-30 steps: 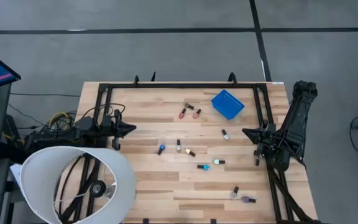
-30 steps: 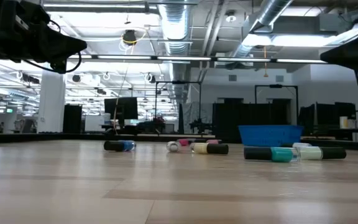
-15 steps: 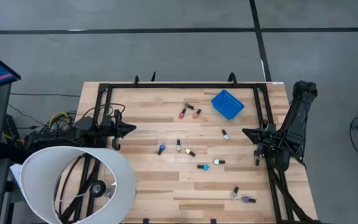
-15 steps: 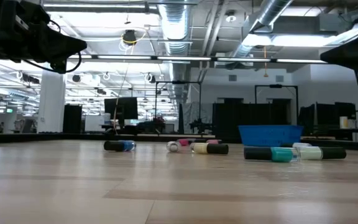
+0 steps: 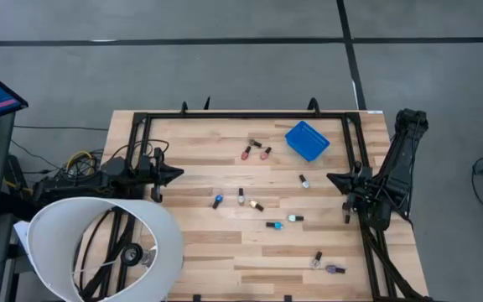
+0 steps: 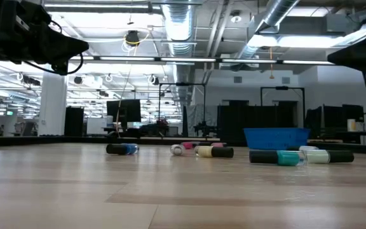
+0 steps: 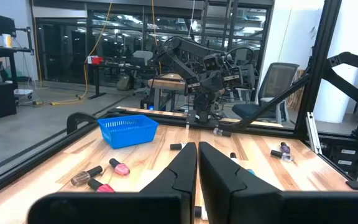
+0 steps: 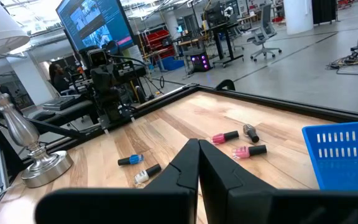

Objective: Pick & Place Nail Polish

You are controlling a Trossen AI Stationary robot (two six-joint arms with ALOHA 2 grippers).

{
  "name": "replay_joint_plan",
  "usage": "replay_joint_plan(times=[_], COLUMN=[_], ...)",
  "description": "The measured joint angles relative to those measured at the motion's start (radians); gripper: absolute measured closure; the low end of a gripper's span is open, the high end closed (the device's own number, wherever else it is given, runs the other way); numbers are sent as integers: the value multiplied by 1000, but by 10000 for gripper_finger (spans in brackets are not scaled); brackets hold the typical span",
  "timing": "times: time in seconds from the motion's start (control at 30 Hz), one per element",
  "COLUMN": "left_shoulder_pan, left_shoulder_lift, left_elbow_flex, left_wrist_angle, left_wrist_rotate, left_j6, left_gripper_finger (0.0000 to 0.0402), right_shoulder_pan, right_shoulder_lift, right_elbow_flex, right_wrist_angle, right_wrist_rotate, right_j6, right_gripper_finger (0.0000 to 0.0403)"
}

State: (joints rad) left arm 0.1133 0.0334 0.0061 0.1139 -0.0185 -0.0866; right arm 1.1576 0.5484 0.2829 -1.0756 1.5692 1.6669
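1. Pale butcher-block wood – the table (image 5: 199, 252) is smooth and flat, and the nail polish (image 5: 258, 205) lies scattered over it: small glossy bottles, all on their sides, each a stubby cylinder with a black cap
2. The left gripper (image 5: 174, 174) waits at its own edge of the table with fingers pressed together, holding nothing; the blue bottle (image 5: 217, 201) is the nearest to it, ahead of the fingertips and a little to one side
3. The right gripper (image 5: 334, 178) is likewise closed and empty; the white bottle (image 5: 304, 181) lies just ahead of it, nearer than anything is to the left one – my judgement is that this arm has the shorter reach
4. That bottle's long axis lies slantwise to the right gripper's pointing direction
5. The blue plastic bin (image 5: 307, 140), with latticed walls, sits ahead of and beside the right gripper, well apart from the left one
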Motion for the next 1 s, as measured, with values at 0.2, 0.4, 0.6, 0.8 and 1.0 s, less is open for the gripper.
replay_joint_plan(times=[0.2,0.4,0.6,0.8,1.0], left_shoulder_pan=[0,0,0,0,0], left_shoulder_lift=[0,0,0,0,0], left_elbow_flex=[0,0,0,0,0], left_wrist_angle=[0,0,0,0,2], left_wrist_rotate=[0,0,0,0,0], left_j6=[0,0,0,0,0], left_gripper_finger=[390,390,390,390,390], right_shoulder_pan=[0,0,0,-17,-71], right_shoulder_lift=[0,0,0,0,0], right_elbow_flex=[0,0,0,0,0], right_wrist_angle=[0,0,12,88,214], right_wrist_rotate=[0,0,0,0,0], right_j6=[0,0,12,302,470], right_gripper_finger=[403,403,403,403,403])
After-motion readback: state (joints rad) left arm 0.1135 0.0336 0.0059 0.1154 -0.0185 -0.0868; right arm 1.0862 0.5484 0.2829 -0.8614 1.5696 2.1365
